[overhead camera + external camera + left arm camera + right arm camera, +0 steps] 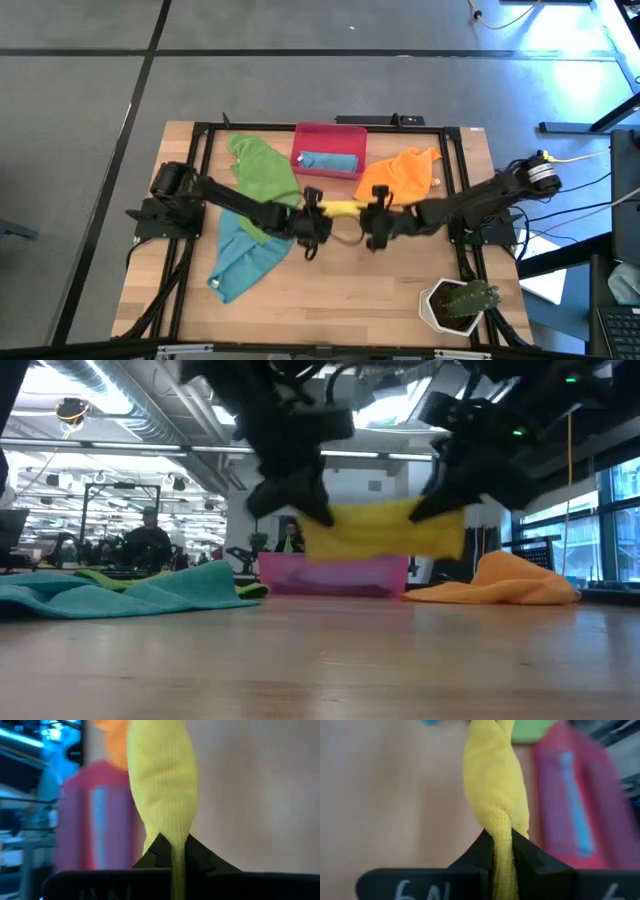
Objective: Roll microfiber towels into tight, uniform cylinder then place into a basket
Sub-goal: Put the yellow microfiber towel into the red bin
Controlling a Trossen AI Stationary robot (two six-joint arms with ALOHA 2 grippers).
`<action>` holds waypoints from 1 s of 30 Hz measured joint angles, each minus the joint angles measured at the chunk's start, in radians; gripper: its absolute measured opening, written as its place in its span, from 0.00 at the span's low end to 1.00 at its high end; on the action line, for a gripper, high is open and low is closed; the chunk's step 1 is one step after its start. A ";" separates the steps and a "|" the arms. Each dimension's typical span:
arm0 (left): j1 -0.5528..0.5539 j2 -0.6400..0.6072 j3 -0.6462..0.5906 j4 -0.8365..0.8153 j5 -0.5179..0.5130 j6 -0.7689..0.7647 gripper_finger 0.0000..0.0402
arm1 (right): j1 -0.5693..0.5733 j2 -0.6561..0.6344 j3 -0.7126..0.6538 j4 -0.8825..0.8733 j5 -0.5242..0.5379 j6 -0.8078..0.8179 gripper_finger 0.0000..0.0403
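A rolled yellow microfiber towel (345,208) hangs in the air between my two grippers, clear of the table in the low view (385,530). My left gripper (318,212) is shut on its left end and my right gripper (374,214) on its right end. Behind them the red-pink basket (305,135) stands on the table with a teal towel (328,162) lying inside. Loose on the table lie a green towel (262,170), a second teal towel (245,255) and an orange towel (400,175). My left gripper pinches the left end of the yellow roll (178,845) between its two fingers, where the cloth is squeezed thin. The fingers slant down from the table's left, along the roll. The roll is lifted clear of the table. My right gripper pinches the roll's right end (502,827) between its two fingers, the cloth bunched narrow there. The fingers slant down from the table's right, along the roll. The roll hangs roughly level between both grippers (385,530).
A white hexagonal pot with a green plant (458,305) stands at the near right corner. A dark frame (200,130) runs around the table's edges. Bare wood lies in front of the grippers toward the near edge.
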 joint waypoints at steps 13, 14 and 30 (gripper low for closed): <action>0.309 -0.123 0.022 0.009 0.057 0.220 0.00 | -0.403 -0.075 0.004 0.205 -0.168 -0.313 0.09; 0.333 -0.123 0.022 0.007 0.083 0.226 0.00 | -0.436 -0.069 0.004 0.227 -0.195 -0.322 0.09; 0.659 -0.071 0.020 0.085 0.385 0.340 0.00 | -0.765 0.267 0.105 0.468 -0.508 -0.395 0.09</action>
